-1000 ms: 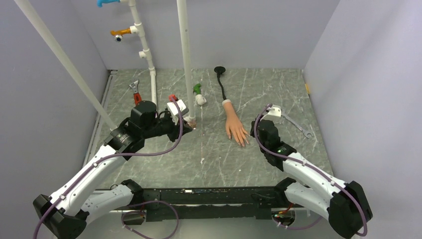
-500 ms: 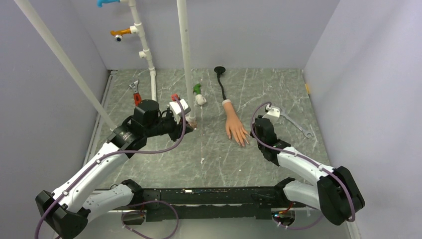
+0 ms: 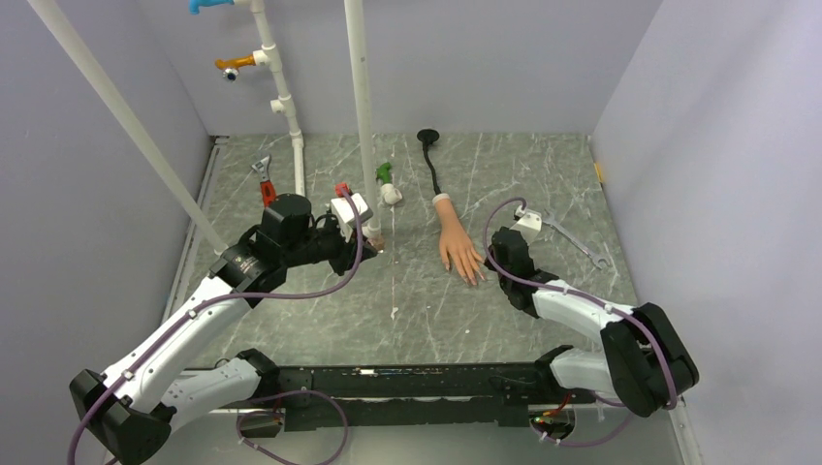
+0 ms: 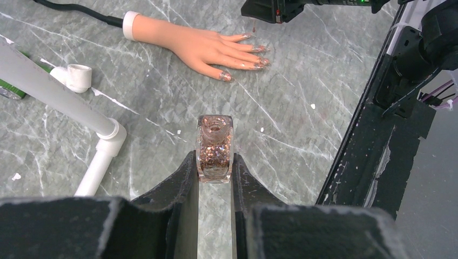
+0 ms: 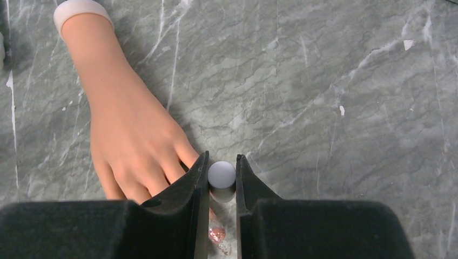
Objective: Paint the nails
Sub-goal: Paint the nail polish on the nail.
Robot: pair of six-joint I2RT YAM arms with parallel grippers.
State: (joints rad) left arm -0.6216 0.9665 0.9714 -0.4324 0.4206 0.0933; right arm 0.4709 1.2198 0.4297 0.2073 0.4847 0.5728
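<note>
The flesh-coloured mannequin hand point(image 3: 454, 246) lies flat mid-table, fingers toward the near right, black stem point(image 3: 430, 165) behind it. Its nails point(image 4: 254, 56) glitter in the left wrist view. My left gripper point(image 4: 215, 164) is shut on an uncapped clear polish bottle point(image 4: 215, 145) full of pink glitter, left of the hand beside a white pipe. My right gripper point(image 5: 222, 178) is shut on the white brush cap point(image 5: 222, 175), held over the little-finger side of the hand point(image 5: 127, 135); a glittered nail point(image 5: 217, 234) shows between the jaws below the cap. The brush tip point(image 4: 254, 24) hangs above the fingertips.
White PVC pipes point(image 3: 361, 107) rise behind the left gripper, with a joint on the table point(image 4: 102, 137). A green-and-white fitting point(image 3: 387, 184), a red-handled wrench point(image 3: 264, 179) and a grey spanner point(image 3: 580, 244) lie around. Grey walls enclose the table; the black front rail point(image 4: 378, 135) is near.
My right gripper has moved down, closer over the hand's fingertips. The left arm and bottle have stayed put.
</note>
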